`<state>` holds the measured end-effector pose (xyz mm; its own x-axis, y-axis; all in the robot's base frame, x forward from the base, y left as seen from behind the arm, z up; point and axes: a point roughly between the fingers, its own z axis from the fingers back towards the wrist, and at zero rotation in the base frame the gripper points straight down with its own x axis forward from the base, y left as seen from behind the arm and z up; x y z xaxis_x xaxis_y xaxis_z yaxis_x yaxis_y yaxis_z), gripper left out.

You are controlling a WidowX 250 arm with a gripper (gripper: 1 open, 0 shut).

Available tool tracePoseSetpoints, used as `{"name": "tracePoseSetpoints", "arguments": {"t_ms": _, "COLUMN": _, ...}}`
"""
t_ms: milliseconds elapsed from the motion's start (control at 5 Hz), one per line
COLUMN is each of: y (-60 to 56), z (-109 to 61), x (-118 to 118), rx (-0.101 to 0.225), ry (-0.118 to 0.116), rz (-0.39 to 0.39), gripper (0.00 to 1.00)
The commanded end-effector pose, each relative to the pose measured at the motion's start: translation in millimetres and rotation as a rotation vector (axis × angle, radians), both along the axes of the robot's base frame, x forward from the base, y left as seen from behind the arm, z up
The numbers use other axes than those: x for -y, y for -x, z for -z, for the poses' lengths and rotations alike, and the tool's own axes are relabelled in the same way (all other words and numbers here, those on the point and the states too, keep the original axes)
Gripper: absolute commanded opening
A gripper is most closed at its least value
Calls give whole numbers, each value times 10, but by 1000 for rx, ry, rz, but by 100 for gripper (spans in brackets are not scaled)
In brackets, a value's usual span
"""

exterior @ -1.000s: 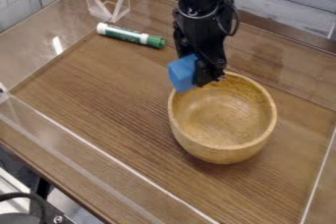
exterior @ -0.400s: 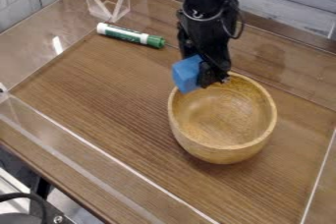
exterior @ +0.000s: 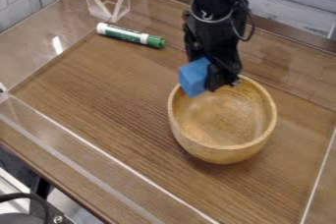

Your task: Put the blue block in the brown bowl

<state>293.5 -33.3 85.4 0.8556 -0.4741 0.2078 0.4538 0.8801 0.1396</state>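
Note:
The blue block [exterior: 195, 78] hangs in the air, with my gripper [exterior: 210, 72] shut on it. It sits just above the far left rim of the brown bowl [exterior: 223, 120], a round light wooden bowl on the table's right half. The black arm comes down from the top of the view. The bowl's inside shows only bare wood grain.
A green-and-white marker [exterior: 130, 37] lies at the back left. Behind it stands a clear plastic stand [exterior: 108, 4]. Low clear walls [exterior: 79, 140] run around the wooden table top.
The gripper has carried the blue block a little to the right and toward the bowl, from beside the rim to just over it. The bowl and marker have not moved.

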Motion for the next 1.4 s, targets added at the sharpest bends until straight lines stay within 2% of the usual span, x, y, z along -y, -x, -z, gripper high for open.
{"name": "tracePoseSetpoints", "arguments": {"t_ms": 0, "y": -27, "z": -205, "x": 104, "rx": 78, "ry": 16, "rz": -9, "gripper": 0}}
{"name": "tracePoseSetpoints", "arguments": {"t_ms": 600, "y": 30, "z": -69, "x": 308, "rx": 82, "ry": 35, "rz": -23, "gripper": 0}}
{"name": "tracePoseSetpoints", "arguments": {"t_ms": 1000, "y": 82, "z": 17, "x": 360, "rx": 55, "ry": 37, "rz": -39, "gripper": 0}}
{"name": "tracePoseSetpoints", "arguments": {"t_ms": 1200, "y": 106, "z": 67, "x": 378, "rx": 45, "ry": 39, "rz": -55, "gripper": 100}}
